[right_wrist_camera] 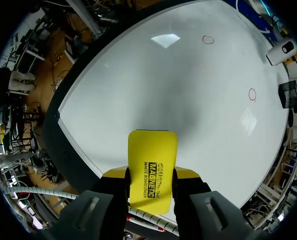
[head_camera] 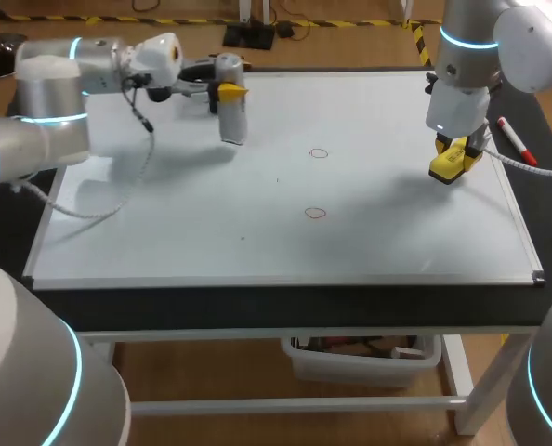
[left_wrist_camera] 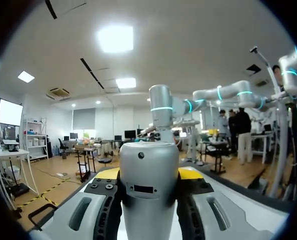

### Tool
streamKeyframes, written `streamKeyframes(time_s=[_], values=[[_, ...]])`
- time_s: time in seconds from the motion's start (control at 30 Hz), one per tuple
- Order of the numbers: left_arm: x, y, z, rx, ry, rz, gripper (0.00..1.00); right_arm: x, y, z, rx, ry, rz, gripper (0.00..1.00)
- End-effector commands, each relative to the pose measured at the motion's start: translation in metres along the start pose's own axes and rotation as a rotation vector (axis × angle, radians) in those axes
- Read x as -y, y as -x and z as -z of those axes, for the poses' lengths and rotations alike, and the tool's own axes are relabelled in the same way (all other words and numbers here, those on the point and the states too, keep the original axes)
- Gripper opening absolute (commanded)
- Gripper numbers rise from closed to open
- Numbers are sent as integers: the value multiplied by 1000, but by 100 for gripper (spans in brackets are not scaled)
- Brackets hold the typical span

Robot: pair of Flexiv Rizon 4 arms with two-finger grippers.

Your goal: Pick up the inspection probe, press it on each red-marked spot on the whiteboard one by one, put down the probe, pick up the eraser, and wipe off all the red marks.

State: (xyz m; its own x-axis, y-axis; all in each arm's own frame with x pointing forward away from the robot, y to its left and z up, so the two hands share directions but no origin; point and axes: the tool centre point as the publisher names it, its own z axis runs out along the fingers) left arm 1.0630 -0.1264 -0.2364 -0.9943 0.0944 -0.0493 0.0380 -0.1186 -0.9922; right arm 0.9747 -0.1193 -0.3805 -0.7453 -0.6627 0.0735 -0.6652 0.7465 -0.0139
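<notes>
Head view: left gripper [head_camera: 228,92] clamps the probe [head_camera: 232,125], not yet set down, far left; right gripper [head_camera: 457,149] grips the eraser [head_camera: 446,169]; both red marks [head_camera: 318,153] on the whiteboard [head_camera: 164,232] unwiped.

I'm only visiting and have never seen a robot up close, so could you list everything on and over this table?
whiteboard: one, white, lying flat on the black table
red marks: two, red circles, near the whiteboard's middle, one farther, one nearer
marker pen: one, white and red, on the table beside the whiteboard's right edge
inspection probe: one, silver-grey, over the whiteboard's far left part
eraser: one, yellow, over the whiteboard's right part
left gripper: one, yellow-tipped, shut on the inspection probe
right gripper: one, yellow-tipped, shut on the eraser
</notes>
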Motion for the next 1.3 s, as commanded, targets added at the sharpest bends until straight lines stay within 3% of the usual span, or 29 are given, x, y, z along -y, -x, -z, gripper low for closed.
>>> streamKeyframes(time_s=[0.03, 0.27, 0.67, 0.9, 1.3], values=[[11, -32, 21, 234, 26, -6, 0, 1, 0, 0, -2, -2, 2, 0], [14, -37, 44, 266, 28, -10, 0, 1, 0, 0, -2, -2, 2, 0], [16, -41, 55, 293, 5, -8, 0, 1, 0, 0, -2, -2, 2, 0], [16, -41, 55, 293, 5, -8, 0, -19, 40, 5, 6, -18, 160, 0], [16, -41, 55, 293, 5, -8, 0, -74, 141, 11, 53, -58, 509, 0]])
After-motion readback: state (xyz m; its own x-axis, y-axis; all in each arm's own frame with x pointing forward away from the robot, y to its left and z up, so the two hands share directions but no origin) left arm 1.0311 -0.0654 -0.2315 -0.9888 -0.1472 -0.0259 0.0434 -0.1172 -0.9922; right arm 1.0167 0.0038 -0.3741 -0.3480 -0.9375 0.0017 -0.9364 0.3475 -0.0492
